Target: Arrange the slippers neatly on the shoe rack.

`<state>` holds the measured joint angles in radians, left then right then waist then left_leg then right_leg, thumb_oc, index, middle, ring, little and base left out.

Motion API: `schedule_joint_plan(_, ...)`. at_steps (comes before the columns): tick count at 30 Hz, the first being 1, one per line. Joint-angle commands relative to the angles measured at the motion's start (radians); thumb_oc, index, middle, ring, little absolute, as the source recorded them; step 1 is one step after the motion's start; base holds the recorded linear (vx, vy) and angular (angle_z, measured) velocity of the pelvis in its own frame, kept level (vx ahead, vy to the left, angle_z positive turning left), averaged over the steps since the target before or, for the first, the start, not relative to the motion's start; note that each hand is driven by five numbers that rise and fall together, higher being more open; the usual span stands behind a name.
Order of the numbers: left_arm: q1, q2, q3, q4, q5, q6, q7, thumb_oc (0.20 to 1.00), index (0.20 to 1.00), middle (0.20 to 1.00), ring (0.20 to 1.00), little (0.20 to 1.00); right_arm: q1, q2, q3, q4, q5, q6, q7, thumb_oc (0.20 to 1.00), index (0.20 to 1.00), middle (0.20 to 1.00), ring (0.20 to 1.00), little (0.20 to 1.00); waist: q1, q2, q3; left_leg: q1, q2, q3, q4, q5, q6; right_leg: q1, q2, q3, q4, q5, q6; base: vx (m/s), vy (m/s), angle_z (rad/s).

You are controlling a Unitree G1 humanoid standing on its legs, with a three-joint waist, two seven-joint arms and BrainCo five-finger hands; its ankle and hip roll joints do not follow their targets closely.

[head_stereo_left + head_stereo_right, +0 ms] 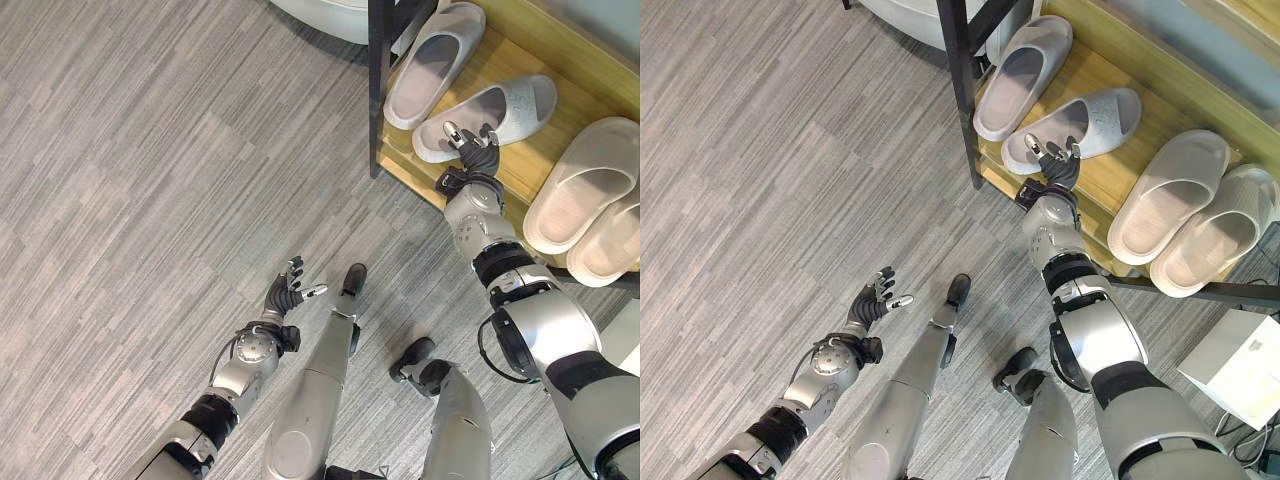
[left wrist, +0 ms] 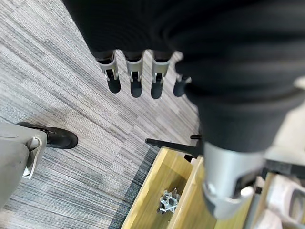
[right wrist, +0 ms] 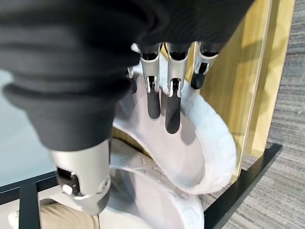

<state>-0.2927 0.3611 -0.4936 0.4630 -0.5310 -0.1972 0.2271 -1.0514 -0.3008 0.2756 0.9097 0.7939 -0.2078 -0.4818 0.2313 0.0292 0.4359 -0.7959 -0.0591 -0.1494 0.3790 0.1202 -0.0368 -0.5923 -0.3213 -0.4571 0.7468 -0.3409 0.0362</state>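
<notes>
Here the right hand (image 1: 1052, 160) hovers, fingers straight, over the heel of a white slipper (image 1: 1090, 120) lying crooked on the wooden shoe rack (image 1: 1110, 80); the left hand (image 1: 875, 297) hangs relaxed above the floor (image 1: 760, 150). No legible writing.

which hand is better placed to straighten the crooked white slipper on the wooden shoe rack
The right hand: its straight fingers already reach over the heel of the crooked white foam slipper on the wooden shoe rack. The left hand hangs open over the grey floor, away from the rack.
</notes>
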Motion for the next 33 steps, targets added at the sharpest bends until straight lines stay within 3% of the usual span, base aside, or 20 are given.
schedule_joint_plan(1,-0.065,0.004,0.029,-0.077,0.008,-0.032,-0.005,1.000,1.000,1.000,1.000,1.000,-0.022,-0.060,0.029,-0.137,-0.161,-0.025,0.027,1.000,1.000,1.000,1.000,1.000,0.014,0.000,0.045,0.108,0.056,0.016,0.123,-0.299,-0.011,0.070,-0.028,0.080,-0.128,0.086,0.081,-0.04,0.024,-0.27)
schedule_joint_plan(3,-0.119,0.009,0.054,-0.100,0.025,-0.037,0.009,1.000,1.000,1.000,1.000,1.000,0.028,-0.066,0.043,-0.246,-0.215,-0.026,0.048,1.000,1.000,1.000,1.000,1.000,-0.009,-0.006,0.046,0.126,0.062,0.028,0.107,-0.292,-0.011,0.076,-0.024,0.088,-0.145,0.095,0.080,-0.06,0.025,-0.27)
schedule_joint_plan(4,-0.195,0.006,0.075,-0.100,0.032,-0.040,0.016,1.000,1.000,1.000,1.000,1.000,0.080,-0.046,0.054,-0.327,-0.134,-0.043,0.140,1.000,1.000,1.000,1.000,1.000,-0.028,-0.010,0.048,0.134,0.068,0.037,0.096,-0.286,-0.013,0.078,-0.021,0.095,-0.162,0.107,0.081,-0.04,0.009,-0.27)
schedule_joint_plan(5,-0.196,0.005,0.075,-0.098,0.031,-0.041,0.016,1.000,1.000,1.000,1.000,1.000,0.080,-0.047,0.054,-0.327,-0.131,-0.043,0.142,1.000,1.000,1.000,1.000,1.000,-0.028,-0.010,0.049,0.135,0.068,0.037,0.095,-0.285,-0.013,0.079,-0.021,0.095,-0.162,0.107,0.081,-0.05,-0.019,-0.34)
schedule_joint_plan(6,-0.128,0.037,0.081,-0.254,0.055,-0.057,-0.013,1.000,1.000,1.000,1.000,1.000,0.107,-0.072,0.037,-0.343,-0.097,-0.053,0.171,1.000,1.000,1.000,1.000,1.000,-0.020,-0.004,0.051,0.137,0.065,0.035,0.090,-0.282,-0.013,0.083,-0.024,0.089,-0.165,0.109,0.082,-0.03,-0.082,-0.32)
schedule_joint_plan(7,0.026,0.051,0.107,-0.340,0.028,-0.052,-0.097,1.000,1.000,1.000,1.000,1.000,0.175,-0.089,0.028,-0.389,-0.022,-0.045,0.279,1.000,1.000,1.000,1.000,1.000,-0.009,-0.004,0.054,0.151,0.067,0.037,0.074,-0.274,-0.017,0.093,-0.021,0.091,-0.181,0.113,0.085,-0.03,-0.082,-0.15)
schedule_joint_plan(10,0.048,0.060,0.116,-0.356,0.032,-0.058,-0.106,1.000,1.000,1.000,1.000,1.000,0.192,-0.105,0.031,-0.403,-0.023,-0.046,0.303,1.000,1.000,1.000,1.000,1.000,-0.006,-0.010,0.052,0.157,0.069,0.044,0.067,-0.273,-0.019,0.092,-0.020,0.094,-0.189,0.120,0.085,-0.01,-0.015,0.00)
schedule_joint_plan(18,0.036,0.058,0.126,-0.370,0.079,-0.068,-0.064,1.000,1.000,1.000,1.000,1.000,0.198,-0.094,-0.028,-0.379,-0.027,-0.079,0.251,1.000,1.000,1.000,1.000,1.000,-0.015,-0.011,0.052,0.161,0.074,0.057,0.062,-0.276,-0.013,0.086,-0.020,0.102,-0.199,0.132,0.088,0.00,0.004,-0.03)
schedule_joint_plan(33,0.007,0.077,0.089,-0.365,0.093,-0.085,-0.005,1.000,1.000,1.000,1.000,1.000,-0.011,-0.117,-0.099,-0.052,0.021,-0.094,0.106,1.000,1.000,1.000,1.000,1.000,0.004,0.000,0.057,0.142,0.070,0.057,0.061,-0.276,-0.013,0.076,-0.020,0.099,-0.191,0.129,0.090,0.00,0.000,0.00)
